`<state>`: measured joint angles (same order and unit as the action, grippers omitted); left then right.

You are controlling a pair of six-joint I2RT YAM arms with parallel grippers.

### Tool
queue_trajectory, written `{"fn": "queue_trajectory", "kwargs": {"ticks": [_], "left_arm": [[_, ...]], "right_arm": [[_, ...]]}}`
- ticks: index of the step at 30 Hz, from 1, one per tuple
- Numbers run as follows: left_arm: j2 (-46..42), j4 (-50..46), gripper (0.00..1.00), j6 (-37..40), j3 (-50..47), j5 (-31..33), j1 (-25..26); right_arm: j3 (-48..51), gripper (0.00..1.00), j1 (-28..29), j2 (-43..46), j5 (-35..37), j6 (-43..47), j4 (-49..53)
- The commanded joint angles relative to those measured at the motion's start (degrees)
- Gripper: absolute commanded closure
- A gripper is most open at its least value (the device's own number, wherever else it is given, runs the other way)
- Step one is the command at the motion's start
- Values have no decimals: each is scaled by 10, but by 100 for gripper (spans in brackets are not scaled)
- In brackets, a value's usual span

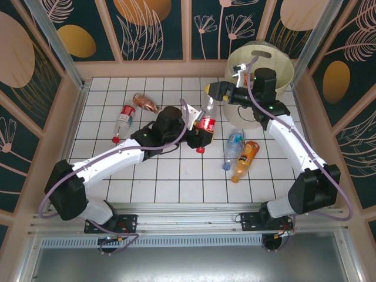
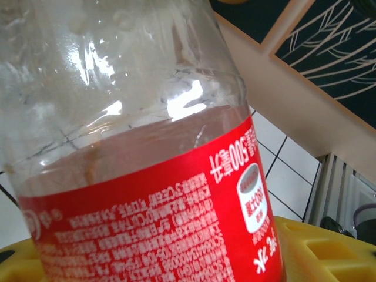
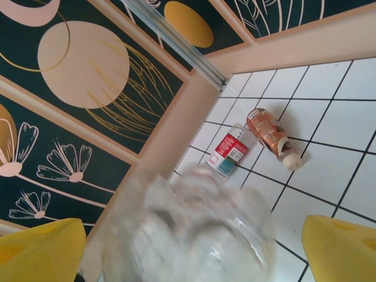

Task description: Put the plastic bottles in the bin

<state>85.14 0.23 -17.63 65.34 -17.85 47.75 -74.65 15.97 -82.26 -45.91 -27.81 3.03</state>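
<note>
Over table (image 1: 164, 182) | L end effector (image 1: 201, 134) clamped on red-label bottle (image 2: 147, 223) | R end effector (image 1: 216, 91) apart

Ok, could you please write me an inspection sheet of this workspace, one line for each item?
Surface: white tiled table, no spill seen.
Job's things: bin in the far right corner. Four bottles lie on the tiles: second red-label bottle, copper bottle, blue-label bottle, orange bottle.
Clutter: nothing seen.
Grippers: left hand shut on the red-label bottle; right hand open, with the blurred clear end of the same bottle between its fingers.
Cables: purple cables run along both arms.
Surroundings: dark leaf-pattern panels in a pale frame.
</note>
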Motion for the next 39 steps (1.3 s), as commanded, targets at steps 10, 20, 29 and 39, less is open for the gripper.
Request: {"fn": "queue_trajectory", "kwargs": {"ticks": [10, 20, 29, 39], "left_arm": [[37, 2, 40, 23, 53, -7, 10], [30, -3, 39, 26, 49, 8, 10], [20, 28, 5, 23, 37, 20, 10], [-53, 99, 1, 35, -17, 122, 10]], "right_arm": [[-16, 29, 4, 1, -14, 8, -15], [-23, 43, 4, 1, -7, 7, -15], [-12, 45, 5, 26, 8, 12, -11], [-4, 46, -4, 82, 51, 38, 26]]}}
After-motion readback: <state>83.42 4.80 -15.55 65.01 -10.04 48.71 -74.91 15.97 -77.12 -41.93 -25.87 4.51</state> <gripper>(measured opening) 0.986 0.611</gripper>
